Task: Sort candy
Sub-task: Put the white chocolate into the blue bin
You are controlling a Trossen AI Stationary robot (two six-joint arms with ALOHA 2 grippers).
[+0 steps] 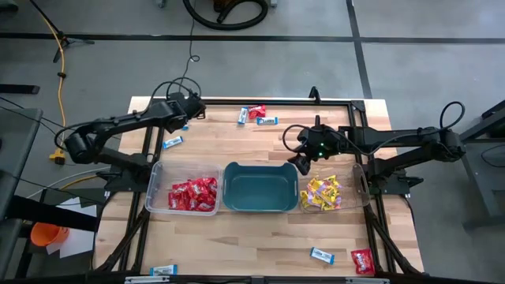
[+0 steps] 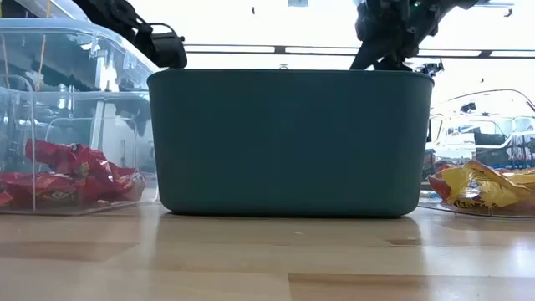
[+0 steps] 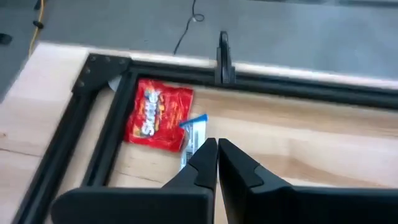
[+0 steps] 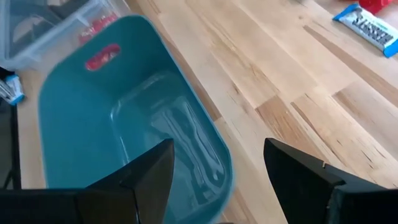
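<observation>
Grey workshop floor with cables surrounds a pale wooden surface (image 1: 260, 229) framed in black rails. Three containers stand in a row across the middle: a clear plastic bin of glossy red packets (image 1: 183, 192) on the left, an empty teal plastic tub (image 1: 261, 188) in the middle, a clear plastic bin of bright yellow packets (image 1: 327, 194) on the right.

Left gripper (image 3: 216, 152) sits at the far left corner of the surface, fingers closed together. Left wrist view shows a small blue-and-white wrapped packet (image 3: 194, 134) just beyond the fingertips, overlapping a red wrapped packet (image 3: 155, 114) against the rail; whether the fingers have pinched the blue packet's edge I cannot tell.

Right gripper (image 4: 217, 165) hovers over the tub's right rim, fingers spread wide and holding nothing.

Loose candy elsewhere: a blue-and-white packet near the left bin (image 1: 173, 143), a red and two blue at the far edge (image 1: 256, 115), a blue (image 1: 321, 255) and a red (image 1: 362, 260) at the front right.

Judgement: step in hand is picking a blue packet for the tub. To do it well, lift slowly and confirm the packet comes up alone, without dragging the red one, then release low over the tub's centre
</observation>
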